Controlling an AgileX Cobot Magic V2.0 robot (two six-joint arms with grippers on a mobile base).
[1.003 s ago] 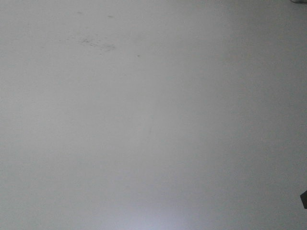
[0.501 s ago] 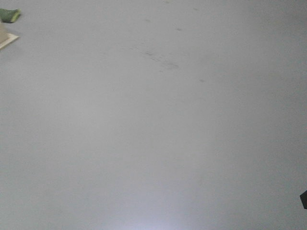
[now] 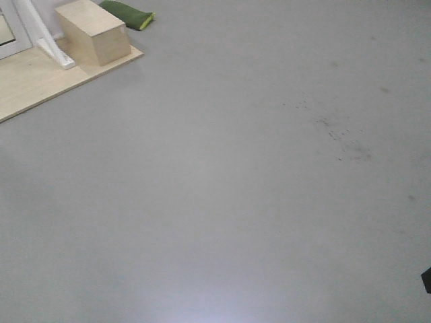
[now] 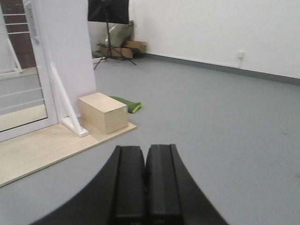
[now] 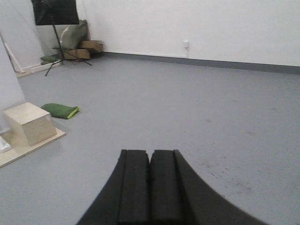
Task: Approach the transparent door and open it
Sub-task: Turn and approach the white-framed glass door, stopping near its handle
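A glass panel (image 4: 18,93) in a white frame, crossed by thin white bars, stands at the far left of the left wrist view, well ahead of me. No handle shows clearly on it, so I cannot tell whether it is the transparent door. Its frame foot (image 3: 20,30) shows in the front view's top-left corner. My left gripper (image 4: 145,152) is shut with nothing in it, held well above the grey floor. My right gripper (image 5: 150,157) is likewise shut and empty.
A low wooden platform (image 3: 40,87) carries a pale wooden box (image 3: 94,30) and a white diagonal brace (image 4: 65,108). A green bag (image 3: 128,13) lies on the floor behind the box. A black stand on a tripod (image 4: 108,18) and cardboard boxes (image 4: 126,47) are by the far wall.
The front view has swung left over the floor: the dark floor marks slid right and down. The platform, box and green bag came in at the top left.
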